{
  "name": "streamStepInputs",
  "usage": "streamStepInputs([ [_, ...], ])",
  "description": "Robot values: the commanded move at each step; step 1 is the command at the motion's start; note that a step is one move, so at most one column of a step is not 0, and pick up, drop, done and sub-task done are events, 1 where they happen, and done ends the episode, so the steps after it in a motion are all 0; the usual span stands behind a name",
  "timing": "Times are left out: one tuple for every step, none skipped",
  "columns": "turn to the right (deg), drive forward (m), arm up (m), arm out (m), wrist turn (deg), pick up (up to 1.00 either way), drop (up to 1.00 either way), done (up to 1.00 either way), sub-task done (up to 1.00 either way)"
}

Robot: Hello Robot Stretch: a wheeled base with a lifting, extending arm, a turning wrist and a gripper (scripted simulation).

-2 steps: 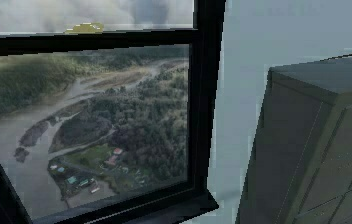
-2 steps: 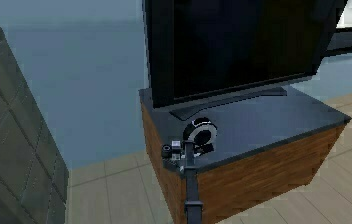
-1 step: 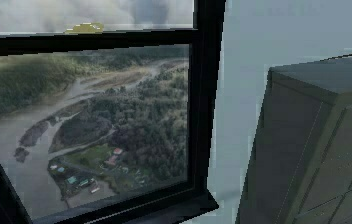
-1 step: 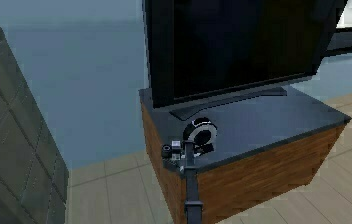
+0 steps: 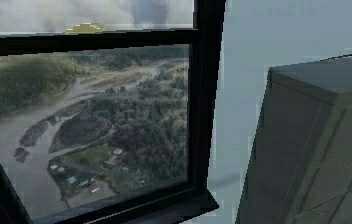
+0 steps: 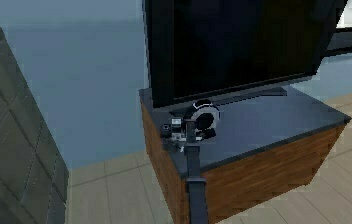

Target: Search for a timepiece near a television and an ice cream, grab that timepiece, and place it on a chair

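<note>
Arm side view, from the jaws outward: jaws at the far end of the arm (image 6: 195, 185), at the front part of the table (image 6: 284, 125). State of the jaws: cannot tell. Holding something or nothing: cannot tell either, with a thing standing right at them on the table top. Just beside, toward the arm side view's right: small round thing (image 6: 208, 115) with a pale rim and dark centre, probably the timepiece, though too small for certainty. Touching the jaws or merely near: not clear. Behind it, large dark television (image 6: 234, 45) on the same table.

Judged light, rigid and smooth-cased, likely with a fragile face. Prone to roll or slide if nudged on the hard top. Best taken across the rim at opposite sides, not on the face, and gripped gently.

Forward view: window (image 5: 84, 120) onto wooded land and water, grey cabinet (image 5: 314, 140) at the right.
</note>
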Motion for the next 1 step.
streamStepInputs([
  [0.0,0.0,0.28,0.0,0.0,0.0,0.0,0.0,0.0],
])
